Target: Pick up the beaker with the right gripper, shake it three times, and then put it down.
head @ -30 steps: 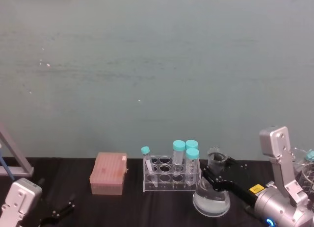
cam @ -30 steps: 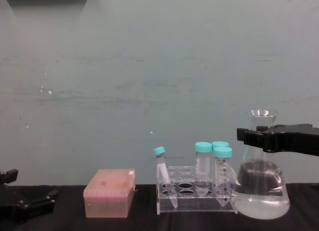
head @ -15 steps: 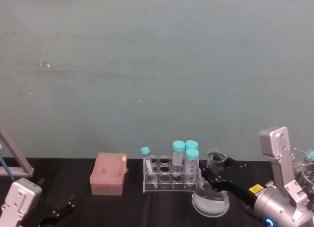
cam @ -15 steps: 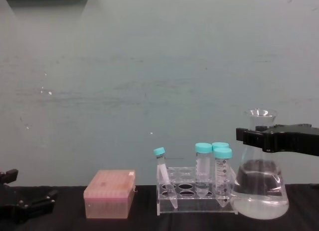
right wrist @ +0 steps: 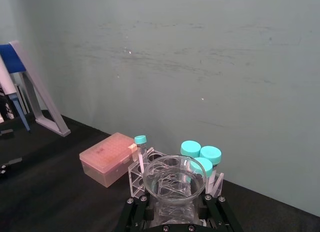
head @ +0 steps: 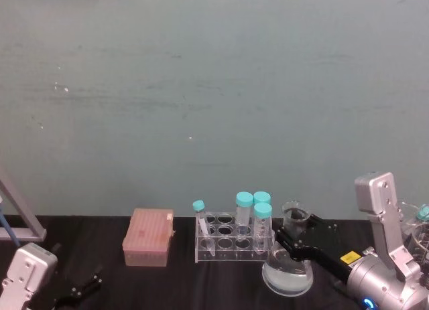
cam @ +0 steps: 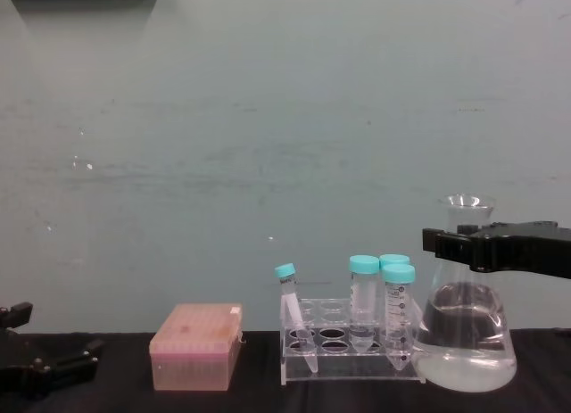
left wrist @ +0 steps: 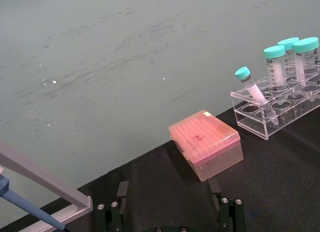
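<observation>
Your right gripper (cam: 464,244) clamped on neck of the one beaker (cam: 464,346) | base seemingly on table (cam: 259,400) | four teal-capped tubes (cam: 363,288), one rack (cam: 343,365), one pink box (cam: 196,346) | left gripper (left wrist: 168,197) parked low, fingers apart

Lab bench. Beaker (cam: 464,342) of clear liquid in right gripper (cam: 451,245), rack (cam: 348,364) of teal-capped tubes (cam: 363,288) just beside it, pink tip box (cam: 196,346) farther off, pipette stand (right wrist: 37,89), black tabletop (cam: 259,395).
</observation>
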Robot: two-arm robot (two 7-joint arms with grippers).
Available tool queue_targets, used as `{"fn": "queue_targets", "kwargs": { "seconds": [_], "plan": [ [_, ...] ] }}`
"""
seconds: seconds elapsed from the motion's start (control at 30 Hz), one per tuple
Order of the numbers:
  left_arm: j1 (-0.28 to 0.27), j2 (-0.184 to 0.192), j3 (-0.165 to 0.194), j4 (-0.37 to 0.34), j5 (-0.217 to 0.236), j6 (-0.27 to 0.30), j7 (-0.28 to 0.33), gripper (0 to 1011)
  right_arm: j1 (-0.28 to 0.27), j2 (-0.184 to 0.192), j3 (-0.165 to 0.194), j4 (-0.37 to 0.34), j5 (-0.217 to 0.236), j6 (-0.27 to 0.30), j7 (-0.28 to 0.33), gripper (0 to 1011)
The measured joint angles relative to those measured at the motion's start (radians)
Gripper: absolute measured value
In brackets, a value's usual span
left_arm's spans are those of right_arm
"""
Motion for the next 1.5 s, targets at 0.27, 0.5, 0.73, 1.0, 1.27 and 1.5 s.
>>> {"fn": "queue_targets", "kwargs": {
  "seconds": [0.27,0.5,0.73,1.0,1.27,1.5],
  "plan": [
    [0.0,0.0,0.0,0.0,0.0,0.0,0.0,1000,-0.013,-0.022,0.03,0.0,0.09,0.039,0.022,452],
    [0.0,0.0,0.0,0.0,0.0,0.0,0.0,1000,-0.06,-0.241,0.23,-0.023,0.507,0.323,-0.057,452],
    [0.0,0.0,0.0,0.0,0.0,0.0,0.0,1000,-0.068,-0.389,0.362,-0.037,0.712,0.44,-0.229,452],
    [0.0,0.0,0.0,0.0,0.0,0.0,0.0,1000,-0.067,-0.405,0.378,-0.043,0.762,0.458,-0.287,452],
    [0.0,0.0,0.0,0.0,0.0,0.0,0.0,1000,-0.043,-0.117,0.142,-0.052,0.386,0.242,-0.086,451],
    [0.0,0.0,0.0,0.0,0.0,0.0,0.0,1000,0.017,0.1,-0.049,-0.059,-0.013,0.003,-0.039,452]
  ]
}}
